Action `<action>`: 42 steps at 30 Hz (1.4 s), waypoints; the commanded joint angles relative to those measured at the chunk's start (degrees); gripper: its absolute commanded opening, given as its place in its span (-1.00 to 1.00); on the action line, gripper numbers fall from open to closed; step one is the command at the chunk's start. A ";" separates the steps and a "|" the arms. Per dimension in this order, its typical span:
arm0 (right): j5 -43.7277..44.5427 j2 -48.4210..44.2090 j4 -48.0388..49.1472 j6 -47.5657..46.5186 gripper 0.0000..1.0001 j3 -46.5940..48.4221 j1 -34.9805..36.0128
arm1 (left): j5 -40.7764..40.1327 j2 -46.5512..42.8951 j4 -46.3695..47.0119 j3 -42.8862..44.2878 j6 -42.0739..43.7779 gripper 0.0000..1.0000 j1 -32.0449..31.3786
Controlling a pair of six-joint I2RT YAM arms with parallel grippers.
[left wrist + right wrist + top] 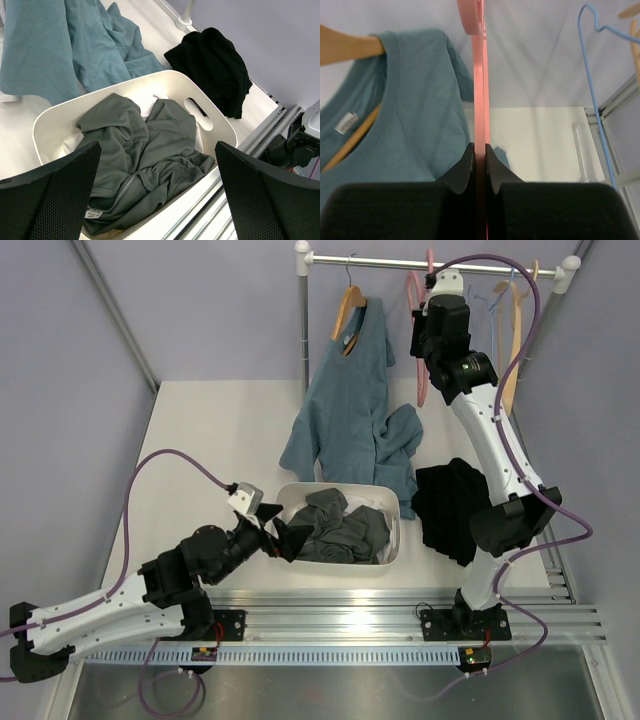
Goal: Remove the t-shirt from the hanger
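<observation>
My right pincer pinches the pink hanger on the rail. My left pincer gapes over the white basket of dark grey clothes. The black t-shirt lies on the table beside it.

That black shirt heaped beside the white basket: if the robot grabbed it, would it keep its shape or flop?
Probably flop: the black t-shirt lies crumpled in soft folds on the table, so it would likely drape from wherever it is pinched. It looks like thin cloth, so probably light. Pushed, it would likely bunch up rather than slide whole.
</observation>
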 commanded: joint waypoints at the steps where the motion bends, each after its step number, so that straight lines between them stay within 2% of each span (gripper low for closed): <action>1: 2.64 0.52 -1.60 0.27 -1.00 2.57 -0.97 | -1.40 -0.22 1.78 -0.32 0.64 0.98 -0.21; 4: 2.82 0.61 -2.65 2.82 -0.99 2.57 -1.50 | -1.49 0.05 1.78 -0.24 0.64 0.98 -0.21; 7: 2.64 0.00 -2.57 3.09 -0.69 1.35 -1.50 | -1.58 0.14 1.78 -0.32 0.64 0.98 -0.12; 8: 2.47 -0.27 -3.09 3.18 -0.19 1.26 -1.59 | -1.75 0.22 1.86 -0.32 0.64 0.98 -0.12; 10: 2.12 -1.14 -4.41 3.53 0.21 2.13 -1.59 | -1.76 0.31 1.95 -0.32 0.64 0.98 -0.12; 11: 1.16 -1.32 -6.94 3.70 0.49 2.92 -1.59 | -1.84 0.40 1.95 -0.24 0.91 0.98 -0.12; 13: 0.45 -1.50 -12.98 3.97 0.78 7.48 -1.50 | -2.11 0.66 1.95 -0.24 1.17 0.97 -0.12; 14: 0.53 -1.85 -14.59 4.32 0.98 8.80 -1.59 | -2.19 0.84 1.87 -0.15 1.35 0.98 -0.12; 21: -4.73 -15.37 -21.19 8.53 0.99 6.97 -1.59 | -3.86 0.66 2.30 -0.59 2.23 0.98 -0.12; 23: -6.23 -18.18 -26.02 11.07 0.99 6.01 -1.59 | -3.87 0.66 2.92 -0.76 2.66 0.98 -0.12; 26: -9.14 -27.56 -29.55 13.98 0.99 -1.09 -1.59 | -4.74 0.93 3.71 -1.38 3.10 0.98 -0.12; 28: -7.74 -33.11 -26.58 15.30 0.99 -13.38 -1.50 | -6.66 1.62 4.85 -1.99 4.15 0.98 -0.03; 29: -7.12 -38.71 -26.21 16.96 0.99 -20.99 -1.59 | -7.03 1.98 5.20 -1.91 4.68 0.98 -0.03; 31: -6.41 -44.54 -24.29 19.34 0.99 -28.41 -1.59 | -8.16 2.94 5.38 -1.56 5.91 0.98 -0.12; 32: -6.32 -50.48 -23.58 22.39 0.99 -35.67 -1.59 | -8.43 2.95 5.38 -1.47 6.18 0.98 -0.12; 34: -5.10 -58.05 -22.00 25.66 0.99 -42.31 -1.59 | -8.79 2.86 5.38 -1.64 6.71 0.97 -0.12; 37: -1.76 -64.66 -20.94 31.63 0.99 -55.91 -1.59 | -8.79 1.55 5.38 -1.99 7.06 0.97 -0.03; 42: 4.48 -69.87 -16.38 37.88 0.99 -71.05 -1.50 | -8.00 -2.14 6.26 -3.40 7.85 0.98 -0.12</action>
